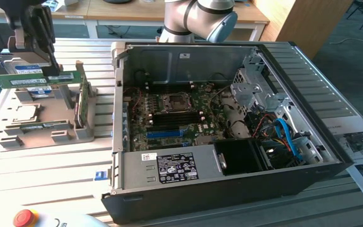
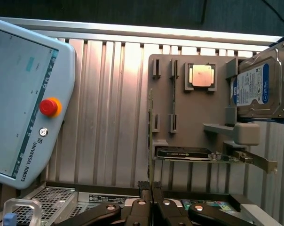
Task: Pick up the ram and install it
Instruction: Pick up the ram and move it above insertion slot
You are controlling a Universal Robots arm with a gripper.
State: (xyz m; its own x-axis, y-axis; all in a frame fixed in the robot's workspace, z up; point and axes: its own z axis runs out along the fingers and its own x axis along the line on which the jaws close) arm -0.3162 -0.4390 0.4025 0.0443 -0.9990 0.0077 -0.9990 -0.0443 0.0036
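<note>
Gripper [image 2: 150,184] jaws are pressed together on the thin ram [image 1: 8,81], pinching it near mid-length so it hangs level and balanced well above the grey fixture [image 1: 39,137], apparently clear of that fixture's holding slots.

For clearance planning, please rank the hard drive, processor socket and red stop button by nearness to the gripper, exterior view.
1. Hard drive, right by the gripper holding the ram.
2. Processor socket, inside the case.
3. Red stop button, view's bottom edge.
</note>
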